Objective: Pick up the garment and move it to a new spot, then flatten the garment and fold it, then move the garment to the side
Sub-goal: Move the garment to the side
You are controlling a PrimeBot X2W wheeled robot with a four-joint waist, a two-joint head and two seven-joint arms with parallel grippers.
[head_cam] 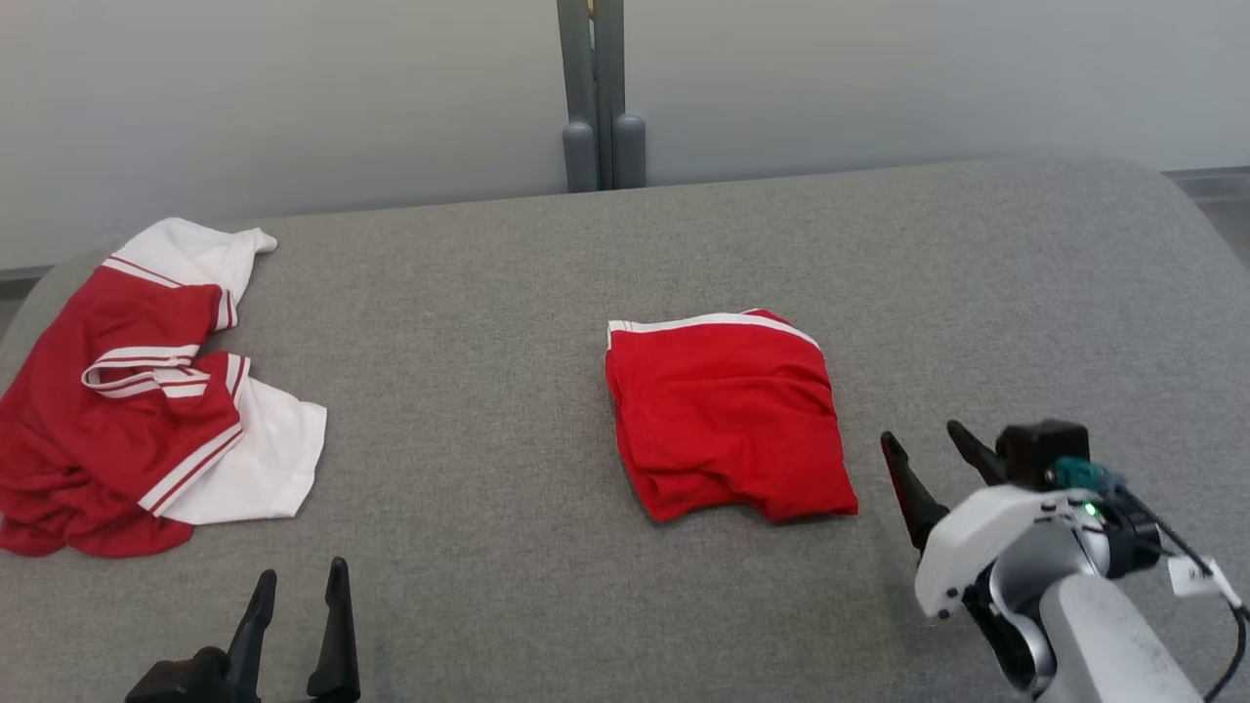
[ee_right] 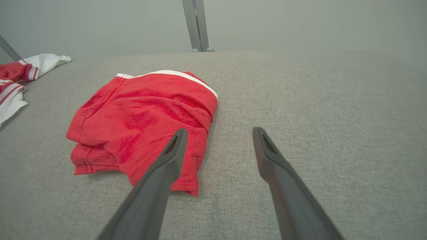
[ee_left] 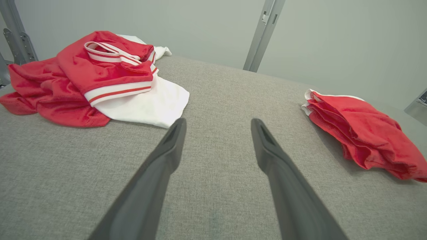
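Tag [head_cam: 1193,576] on right arm cable: print illegible. Folded red garment [head_cam: 728,415] just left of right gripper [head_cam: 921,434]; jaws wide, empty.

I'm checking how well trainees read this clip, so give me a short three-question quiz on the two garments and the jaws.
1. True or false: the folded red cloth garment with white trim lies on the grey fabric tabletop, ungripped.
2. Fill in: the jaws of the left gripper and the right gripper both stand ____.
3. The crumpled red-and-white jersey lies nearest to: A) the left gripper, B) the right gripper, C) the folded garment.
Key: 1 true; 2 open; 3 A.
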